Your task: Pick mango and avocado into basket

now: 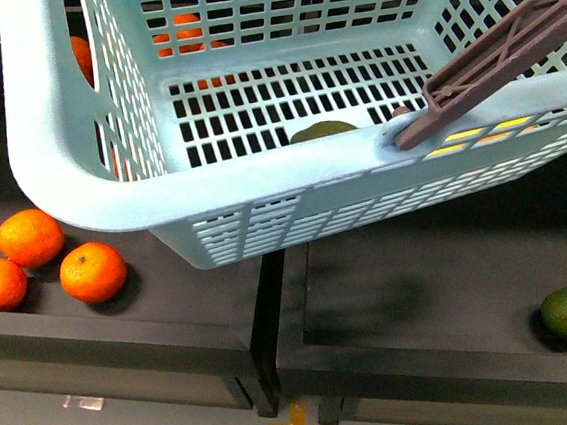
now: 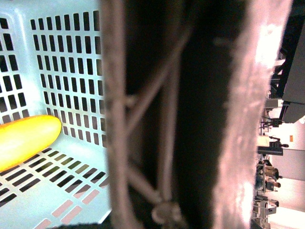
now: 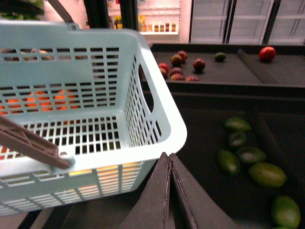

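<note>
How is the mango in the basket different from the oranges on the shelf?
The mango is long and oval; the oranges are round. The mango is yellow shading to orange; the oranges are deep orange all over. The mango lies inside the basket; the oranges sit outside it on the dark shelf. Both are whole fruit in warm colours.

Two dark, flat, tapering fingers [image 3: 157, 200] of the right gripper [image 3: 169, 160], edges pale-lined
</note>
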### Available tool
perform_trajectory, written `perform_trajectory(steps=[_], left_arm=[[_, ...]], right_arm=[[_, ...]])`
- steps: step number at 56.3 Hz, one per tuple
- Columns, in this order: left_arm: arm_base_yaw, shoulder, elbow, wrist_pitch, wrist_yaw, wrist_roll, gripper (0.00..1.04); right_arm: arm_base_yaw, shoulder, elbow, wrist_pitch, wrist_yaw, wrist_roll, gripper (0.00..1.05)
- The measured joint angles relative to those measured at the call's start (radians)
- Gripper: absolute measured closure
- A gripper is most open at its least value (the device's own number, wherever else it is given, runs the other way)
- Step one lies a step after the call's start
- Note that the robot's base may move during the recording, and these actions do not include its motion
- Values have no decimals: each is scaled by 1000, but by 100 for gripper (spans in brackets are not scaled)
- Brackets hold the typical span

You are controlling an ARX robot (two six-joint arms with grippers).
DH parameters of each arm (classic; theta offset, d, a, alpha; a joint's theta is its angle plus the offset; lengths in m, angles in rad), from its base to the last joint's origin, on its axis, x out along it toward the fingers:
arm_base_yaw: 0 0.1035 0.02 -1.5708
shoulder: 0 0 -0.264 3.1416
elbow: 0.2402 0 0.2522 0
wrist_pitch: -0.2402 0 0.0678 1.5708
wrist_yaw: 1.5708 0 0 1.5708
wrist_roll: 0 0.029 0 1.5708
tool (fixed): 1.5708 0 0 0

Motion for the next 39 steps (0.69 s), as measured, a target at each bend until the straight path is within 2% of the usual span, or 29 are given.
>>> perform_trajectory(steps=[4, 15, 18, 24, 39], left_arm=[[0, 0, 0, 0, 0, 0, 92], [0, 0, 0, 0, 0, 0, 92], [0, 0, 0, 0, 0, -2, 92], [0, 0, 0, 0, 0, 1, 92], [0, 0, 0, 0, 0, 0, 92]], right_arm=[[0, -80, 0, -93, 0, 0, 103], [0, -120, 0, -109, 0, 0, 103], [0, -121, 0, -109, 0, 0, 100], [0, -121, 0, -109, 0, 0, 80], [0, -121, 0, -109, 0, 0, 21]])
